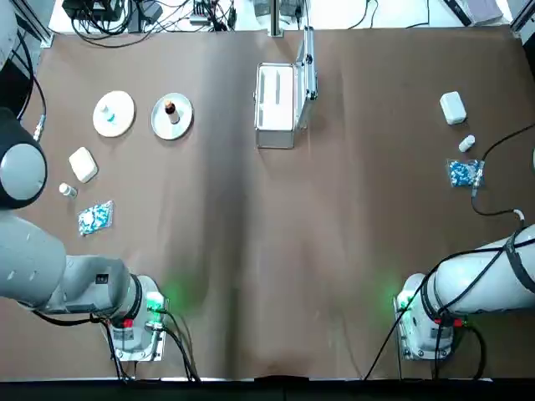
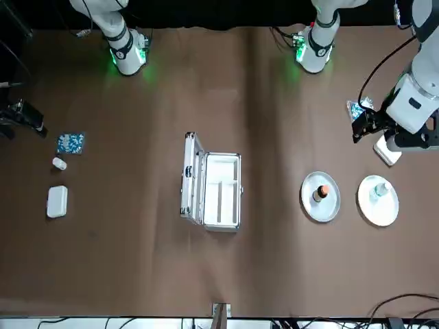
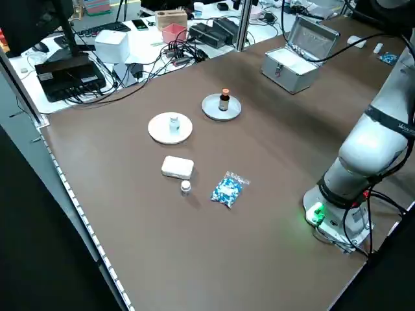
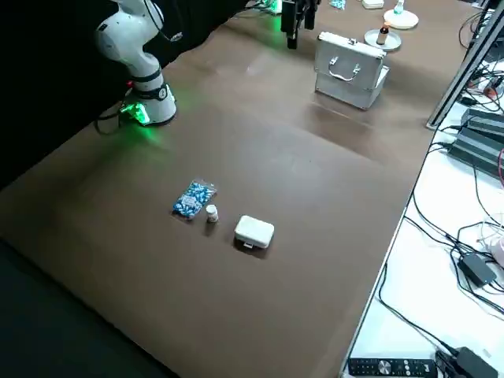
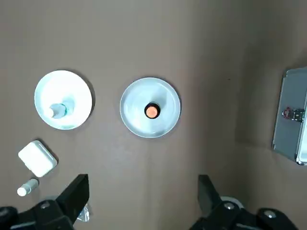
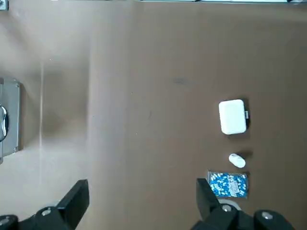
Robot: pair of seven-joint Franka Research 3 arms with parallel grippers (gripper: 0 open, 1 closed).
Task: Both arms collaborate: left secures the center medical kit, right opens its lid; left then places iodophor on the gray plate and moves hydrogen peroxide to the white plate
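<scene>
Standing open at table 12 o'clock: medical kit [image 1: 276, 107], lid upright. Iodophor [image 1: 170, 109] on gray plate [image 1: 172, 125]; hydrogen peroxide [image 1: 107, 113] on white plate [image 1: 117, 102], 10 o'clock. No writing legible. Left hand [image 5: 143, 201], right hand [image 6: 142, 201]: fingers wide, empty.

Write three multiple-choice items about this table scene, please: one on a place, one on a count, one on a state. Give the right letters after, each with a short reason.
1. Where does the iodophor stand?
A. on the gray plate
B. inside the medical kit
C. on the bare table

2. How many blue pill packets lie on the table?
A. one
B. two
C. four

3. In what state is the medical kit's lid?
A. shut
B. raised open
C. taken off

Answers:
1 A: the iodophor stands on the gray plate.
2 B: one blue pill packet lies on each side.
3 B: the medical kit shows its lid upright.
</scene>
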